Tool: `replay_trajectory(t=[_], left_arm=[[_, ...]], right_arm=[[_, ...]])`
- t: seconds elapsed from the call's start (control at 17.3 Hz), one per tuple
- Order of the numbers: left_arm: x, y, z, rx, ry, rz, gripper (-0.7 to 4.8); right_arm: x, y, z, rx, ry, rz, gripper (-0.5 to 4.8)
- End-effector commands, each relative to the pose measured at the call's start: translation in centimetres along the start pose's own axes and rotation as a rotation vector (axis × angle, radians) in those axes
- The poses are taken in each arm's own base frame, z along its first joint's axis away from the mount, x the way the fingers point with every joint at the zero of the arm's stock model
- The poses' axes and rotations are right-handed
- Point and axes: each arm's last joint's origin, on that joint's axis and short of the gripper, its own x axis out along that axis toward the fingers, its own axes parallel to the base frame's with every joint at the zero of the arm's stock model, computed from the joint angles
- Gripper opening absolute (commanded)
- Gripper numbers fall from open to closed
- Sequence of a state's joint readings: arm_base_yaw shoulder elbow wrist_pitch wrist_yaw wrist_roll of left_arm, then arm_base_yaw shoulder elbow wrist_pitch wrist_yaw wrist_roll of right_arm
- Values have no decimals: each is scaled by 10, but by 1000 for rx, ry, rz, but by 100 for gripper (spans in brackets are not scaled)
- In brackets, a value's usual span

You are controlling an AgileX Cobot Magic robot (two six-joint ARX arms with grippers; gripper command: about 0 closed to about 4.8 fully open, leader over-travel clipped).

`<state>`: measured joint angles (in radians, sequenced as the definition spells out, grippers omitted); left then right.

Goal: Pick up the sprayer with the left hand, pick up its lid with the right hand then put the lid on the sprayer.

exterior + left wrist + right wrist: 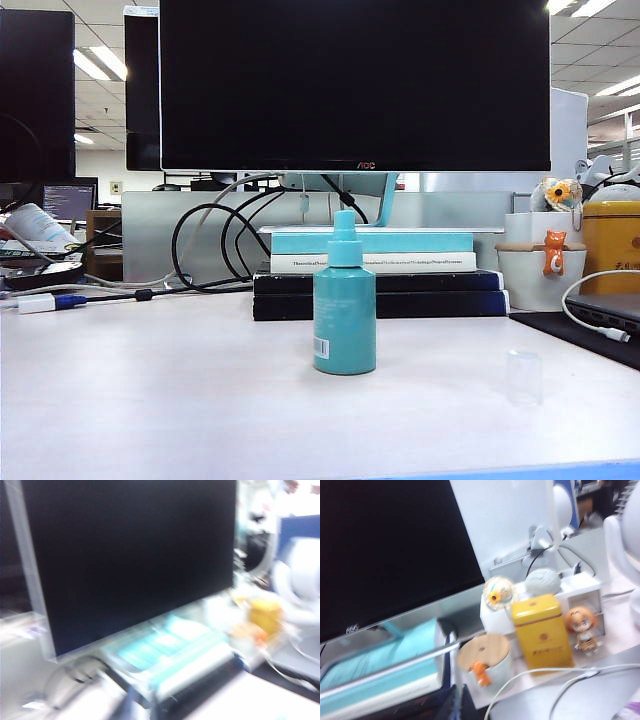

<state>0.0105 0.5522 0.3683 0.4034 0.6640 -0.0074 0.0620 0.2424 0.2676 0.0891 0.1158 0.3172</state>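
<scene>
The teal sprayer (344, 305) stands upright near the middle of the white table, its nozzle bare and a white barcode label low on its side. Its lid (523, 377), a small clear cap, stands on the table to the right of it and nearer the front edge. Neither gripper appears in the exterior view. The left wrist view is badly blurred; my left gripper (140, 707) shows only as two dark streaks, high above the table and facing the monitor. My right gripper (458, 705) is shut with nothing in it, pointing at the white cup and yellow tin. Sprayer and lid are out of both wrist views.
A large black monitor (355, 85) stands behind a stack of books (380, 275). At the right are a white cup with a brown lid (540, 270), a yellow tin (612, 245), and a laptop with a white cable (595, 310). Black cables (215, 245) loop at the left.
</scene>
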Motion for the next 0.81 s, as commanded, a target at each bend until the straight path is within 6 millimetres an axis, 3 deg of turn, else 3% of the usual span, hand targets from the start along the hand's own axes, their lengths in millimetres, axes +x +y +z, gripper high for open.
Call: replay_trajectory(t=[0.06,0.12,0.23,0.29,0.46,0.64,0.75,0.81], left_arm=[[20,12,-13,-3,11,-131,98],[28,15,-21,-25,33,-204,138],[46,13,-39,-14,72,-290,383],[54,9,-49,16,93,-332,458],[77,-9,-81,98,149,-476,468],[96,-15,-109,92,220,-554,479],[107,-12,-121,57,255,-576,479],[113,-10,-126,41,263,-596,479]], right_arm=[[24,11,12,-32,118,107,-5],[37,15,12,-65,190,169,-5],[61,21,5,-94,332,300,-5],[72,23,1,-79,401,367,-5],[96,26,-9,-41,524,466,-5],[103,27,-14,-58,553,527,-4],[103,29,-15,-69,568,608,25],[102,29,-16,-61,578,639,63]])
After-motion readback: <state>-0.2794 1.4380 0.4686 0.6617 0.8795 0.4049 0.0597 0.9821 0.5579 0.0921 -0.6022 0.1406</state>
